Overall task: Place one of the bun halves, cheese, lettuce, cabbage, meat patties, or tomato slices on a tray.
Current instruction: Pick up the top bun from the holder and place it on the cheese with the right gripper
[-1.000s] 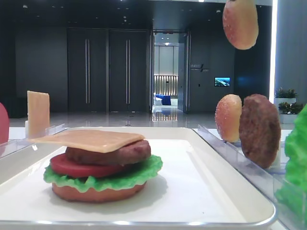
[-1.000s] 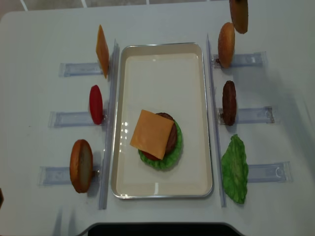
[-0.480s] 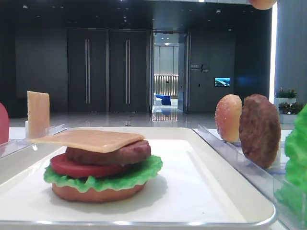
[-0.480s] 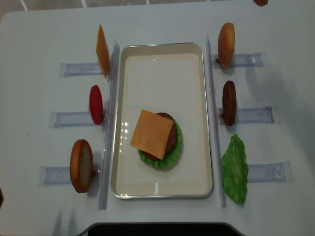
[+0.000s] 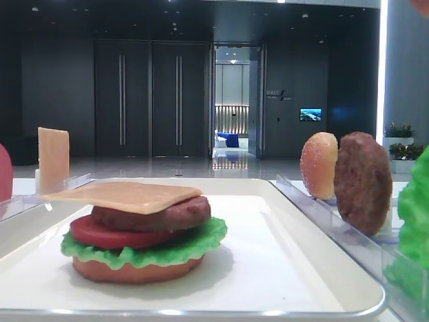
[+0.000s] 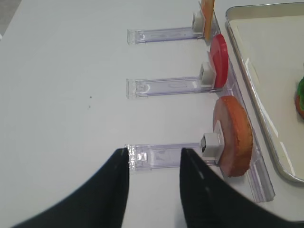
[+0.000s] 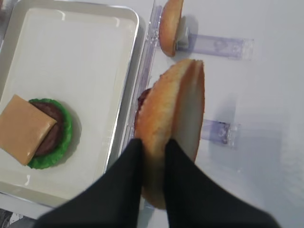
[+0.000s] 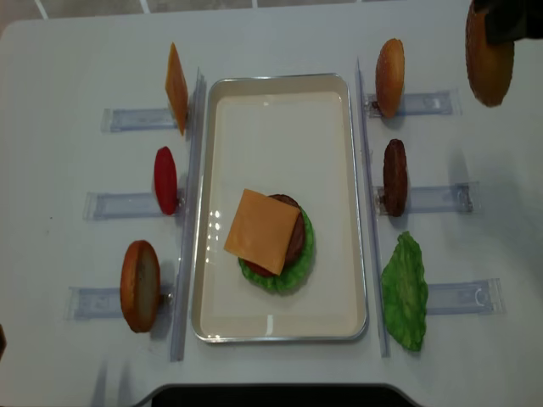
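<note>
Carried since a second ago from the top edge just above the racked bun to the far upper right of the overhead view: held bun top (image 8: 489, 58), on edge, well clear of the white tray (image 8: 281, 326). Pinched between the dark fingers of the right gripper (image 7: 153, 153), clamped across its rim, flat pale face turned right, dome turned toward the tray. Above it in the wrist view, a second bun (image 7: 170, 26) upright in a clear rack (image 7: 216, 45). On the tray, unchanged, a stack with cheese (image 8: 262, 231) on top, patty (image 8: 293, 237) and lettuce (image 8: 299, 264) beneath. Far left, left gripper (image 6: 154, 164) with fingers apart and empty above another rack, beside a flat orange bun (image 6: 233, 136).
</note>
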`<act>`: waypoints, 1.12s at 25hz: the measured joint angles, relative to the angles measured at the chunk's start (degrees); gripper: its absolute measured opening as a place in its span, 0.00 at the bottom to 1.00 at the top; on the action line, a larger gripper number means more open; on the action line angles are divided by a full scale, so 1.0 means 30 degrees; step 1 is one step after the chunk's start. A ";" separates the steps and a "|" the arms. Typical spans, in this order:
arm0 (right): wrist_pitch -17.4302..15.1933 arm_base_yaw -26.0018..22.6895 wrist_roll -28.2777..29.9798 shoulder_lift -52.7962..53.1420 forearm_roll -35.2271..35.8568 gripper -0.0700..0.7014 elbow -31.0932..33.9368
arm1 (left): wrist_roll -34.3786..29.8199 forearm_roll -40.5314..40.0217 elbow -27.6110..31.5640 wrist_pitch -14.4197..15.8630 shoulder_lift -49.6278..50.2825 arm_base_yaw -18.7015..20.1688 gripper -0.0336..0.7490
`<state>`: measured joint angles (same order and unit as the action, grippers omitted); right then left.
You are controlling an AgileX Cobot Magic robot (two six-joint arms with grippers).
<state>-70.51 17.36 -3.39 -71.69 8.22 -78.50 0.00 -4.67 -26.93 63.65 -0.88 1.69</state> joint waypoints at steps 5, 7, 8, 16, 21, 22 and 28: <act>0.0000 0.0967 -0.1015 0.1569 0.0041 0.21 0.1932 | 0.0000 0.0000 0.0000 0.0000 0.0000 0.0000 0.40; 0.0000 0.1723 -0.1514 0.2016 -0.0025 0.20 0.2392 | 0.0000 0.0000 0.0000 0.0000 0.0000 0.0000 0.40; -0.0016 0.2144 -0.1840 0.2212 -0.0200 0.20 0.2573 | 0.0000 0.0000 0.0000 0.0000 0.0000 0.0000 0.40; 0.0006 0.4799 -0.4002 0.2796 -0.1117 0.20 0.3699 | 0.0000 0.0000 0.0000 0.0000 0.0000 0.0000 0.40; -0.0010 0.5428 -0.4445 0.2796 -0.1262 0.20 0.3764 | 0.0000 0.0000 0.0000 0.0000 0.0000 0.0000 0.40; -0.0010 0.5442 -0.4504 0.2796 -0.1262 0.20 0.3764 | 0.0000 0.0000 0.0000 0.0000 0.0000 0.0000 0.40; -0.0010 0.5442 -0.4434 0.2796 -0.0470 0.20 0.3764 | 0.0000 0.0000 0.0000 0.0000 0.0000 0.0000 0.40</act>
<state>-70.54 33.69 -16.69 -63.30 6.81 -67.21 0.00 -4.67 -26.93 63.65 -0.88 1.69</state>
